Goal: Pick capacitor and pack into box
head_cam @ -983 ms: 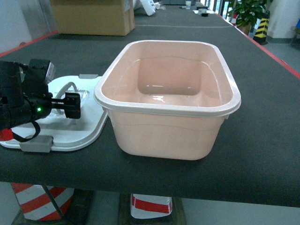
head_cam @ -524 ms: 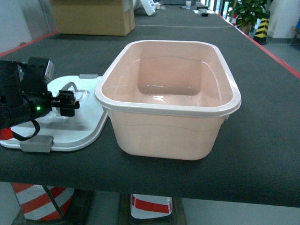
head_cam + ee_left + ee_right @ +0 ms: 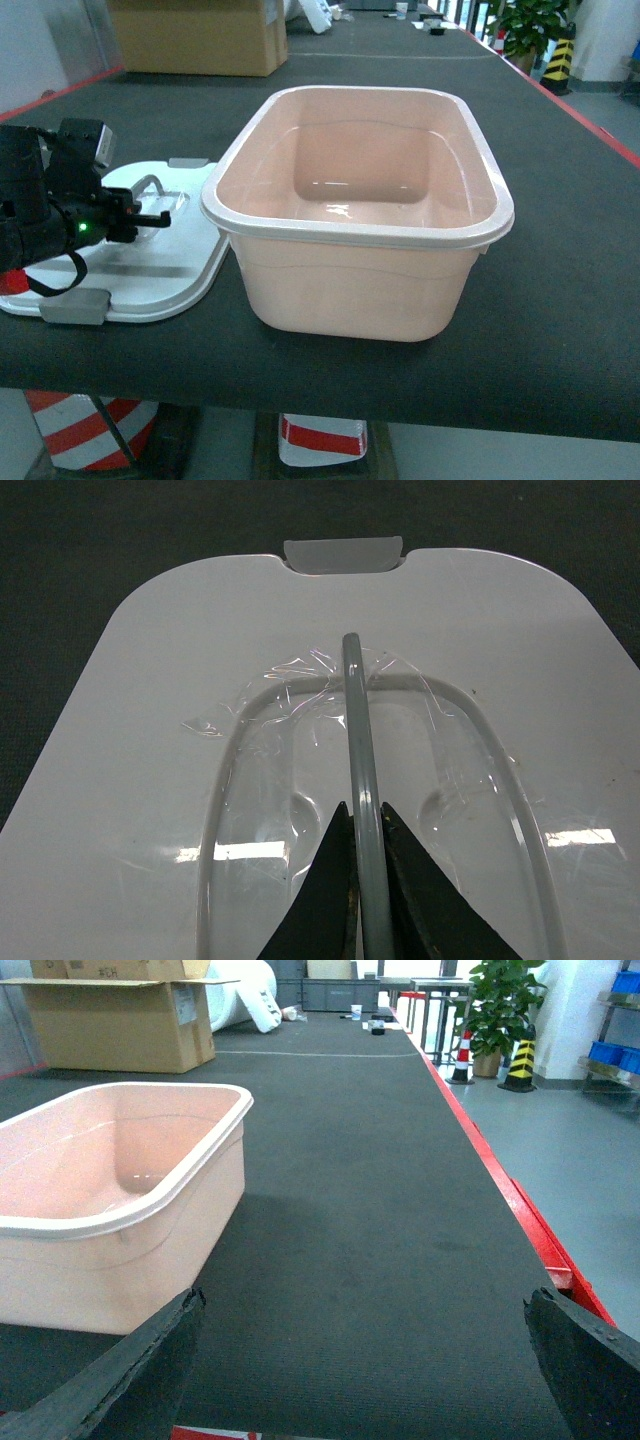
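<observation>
The left gripper (image 3: 365,825) has its fingers (image 3: 325,880) pinched on the grey handle (image 3: 352,710) of the white lid (image 3: 130,780), beside the pink box (image 3: 358,215). The right gripper's (image 3: 365,1360) fingers (image 3: 110,1370) spread wide, holding nothing; the box sits ahead, leftward.

Pale pink box (image 3: 360,270); white lid (image 3: 150,730), grey handle (image 3: 355,730); black claw (image 3: 365,880).

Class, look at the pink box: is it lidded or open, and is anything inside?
Open and empty. The box shows a bare floor; its lid lies flat on the table beside it.
</observation>
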